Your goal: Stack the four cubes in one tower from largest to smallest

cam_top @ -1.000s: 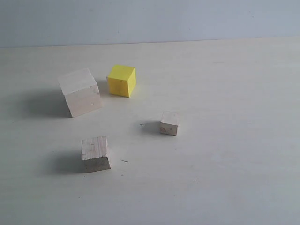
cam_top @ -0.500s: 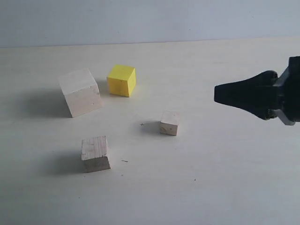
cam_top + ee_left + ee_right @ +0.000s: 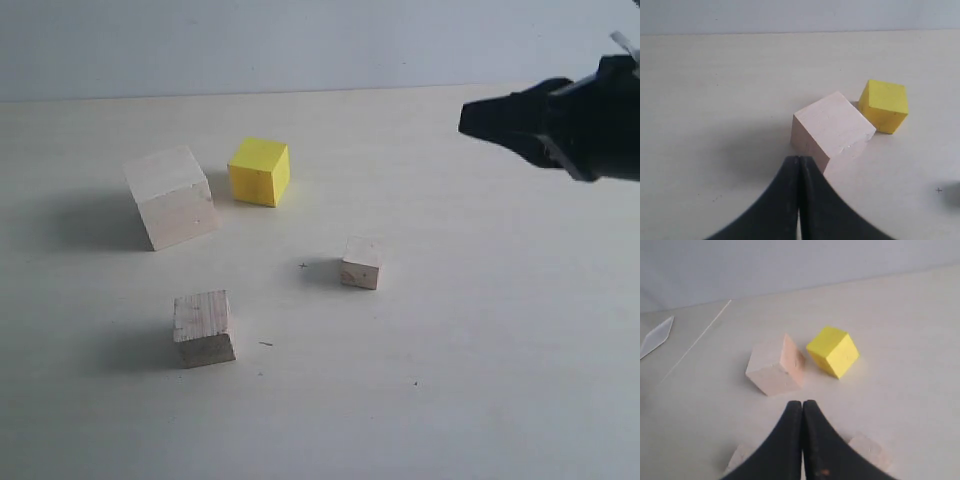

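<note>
Four cubes stand apart on the pale table. The large wooden cube (image 3: 172, 197) sits at the left, with the yellow cube (image 3: 260, 171) just right of it. The medium wooden cube (image 3: 203, 328) is nearer the front, the small wooden cube (image 3: 361, 262) in the middle. My right gripper (image 3: 466, 120) hovers shut and empty at the upper right, well away from all cubes. It (image 3: 802, 403) points toward the large cube (image 3: 776, 365) and yellow cube (image 3: 833, 351). My left gripper (image 3: 799, 159), shut and empty, is high above the table, well away from the large cube (image 3: 832, 131), with the yellow cube (image 3: 883, 105) beyond it.
A pale wall (image 3: 300, 40) rises behind the table's far edge. In the right wrist view two wooden cubes (image 3: 740, 456) (image 3: 871, 450) show partly on either side of the fingers. A thin seam (image 3: 700, 337) runs across the surface there.
My right gripper came into the exterior view from the right, then moved upward in the picture. No cube has moved.
</note>
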You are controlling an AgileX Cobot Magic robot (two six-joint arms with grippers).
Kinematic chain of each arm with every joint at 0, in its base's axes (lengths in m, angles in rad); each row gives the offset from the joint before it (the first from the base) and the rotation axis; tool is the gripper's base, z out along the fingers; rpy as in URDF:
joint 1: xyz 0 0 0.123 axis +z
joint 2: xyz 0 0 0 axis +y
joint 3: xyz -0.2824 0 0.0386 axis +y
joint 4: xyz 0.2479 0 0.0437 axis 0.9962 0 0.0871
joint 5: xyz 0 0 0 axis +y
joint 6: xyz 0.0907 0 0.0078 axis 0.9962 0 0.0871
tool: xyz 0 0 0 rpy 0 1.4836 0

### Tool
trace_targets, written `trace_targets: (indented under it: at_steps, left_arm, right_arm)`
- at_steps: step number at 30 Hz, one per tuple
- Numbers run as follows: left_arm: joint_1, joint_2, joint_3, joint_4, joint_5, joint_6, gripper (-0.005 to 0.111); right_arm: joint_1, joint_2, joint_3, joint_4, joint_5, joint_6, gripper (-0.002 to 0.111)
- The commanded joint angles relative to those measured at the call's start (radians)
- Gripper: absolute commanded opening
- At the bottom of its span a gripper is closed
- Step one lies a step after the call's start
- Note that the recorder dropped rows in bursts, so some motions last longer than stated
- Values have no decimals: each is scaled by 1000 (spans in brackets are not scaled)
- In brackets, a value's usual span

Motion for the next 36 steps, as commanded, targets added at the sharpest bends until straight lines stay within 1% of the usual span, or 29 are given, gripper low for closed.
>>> trace_targets:
  at_steps: [1,5,8,13,17,22,27,32,36]
  left_arm:
    - [-7,81,-28,-32,-18,-6,0]
    - [-7,221,-113,-32,55,3,0]
    - [-7,333,-182,-30,75,26,0]
    - [-7,472,-269,-30,56,58,0]
    - [-7,576,-333,-30,-31,97,0]
    - [-7,691,-417,-30,-26,109,0]
    - [-7,742,-437,-30,-10,109,0]
    - [-7,745,-437,-30,9,109,0]
    - [-5,745,-437,-30,27,109,0]
  right_arm:
    - [3,67,-144,-107,3,-59,0]
    - [3,169,-246,-265,3,33,0]
    - [3,240,-276,-324,3,79,0]
    - [3,349,-283,-310,6,77,0]
    - [3,397,-283,-303,-9,77,0]
    - [3,402,-305,-273,-24,65,0]
    - [3,452,-393,-315,-26,14,0]
    - [3,583,-540,-325,-109,-77,0]
    - [37,671,-642,-325,-105,-143,0]
